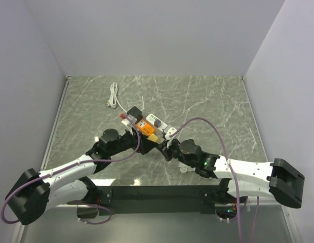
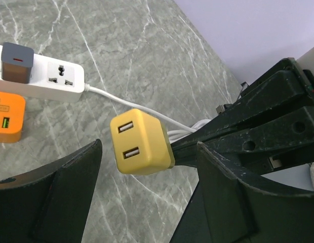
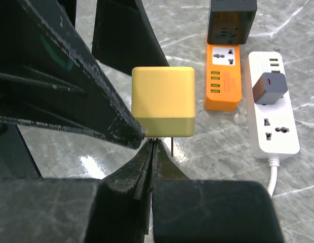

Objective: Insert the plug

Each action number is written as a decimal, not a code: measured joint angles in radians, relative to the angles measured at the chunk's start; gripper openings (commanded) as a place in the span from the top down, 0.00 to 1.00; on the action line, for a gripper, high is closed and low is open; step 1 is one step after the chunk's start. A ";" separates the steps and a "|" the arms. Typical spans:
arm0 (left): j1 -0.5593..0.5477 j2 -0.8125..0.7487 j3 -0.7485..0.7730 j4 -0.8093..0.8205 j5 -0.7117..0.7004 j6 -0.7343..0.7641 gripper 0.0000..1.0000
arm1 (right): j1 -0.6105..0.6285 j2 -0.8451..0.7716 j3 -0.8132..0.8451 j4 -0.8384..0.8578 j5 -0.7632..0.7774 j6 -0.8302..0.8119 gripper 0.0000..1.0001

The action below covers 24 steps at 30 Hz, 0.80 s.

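Pale grey walls (image 1: 147, 35) enclosed a grey-green marble tabletop (image 1: 212, 101). At back left lay a coiled white cable (image 1: 114, 96). Mid-table, the left gripper (image 2: 147, 152) gaped wide around a yellow USB plug (image 3: 163, 98) without touching it. The closed right gripper (image 3: 152, 144) pinched the plug's prong end, holding it above the surface.

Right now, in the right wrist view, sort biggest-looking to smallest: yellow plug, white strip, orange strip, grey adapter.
Tied: yellow plug and white strip, about alike; the plug is nearer the camera.
Then orange strip.
Last grey adapter.
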 measured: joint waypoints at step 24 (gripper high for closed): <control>0.005 0.073 0.005 0.102 0.055 -0.053 0.99 | 0.008 0.024 0.000 0.008 0.036 -0.023 1.00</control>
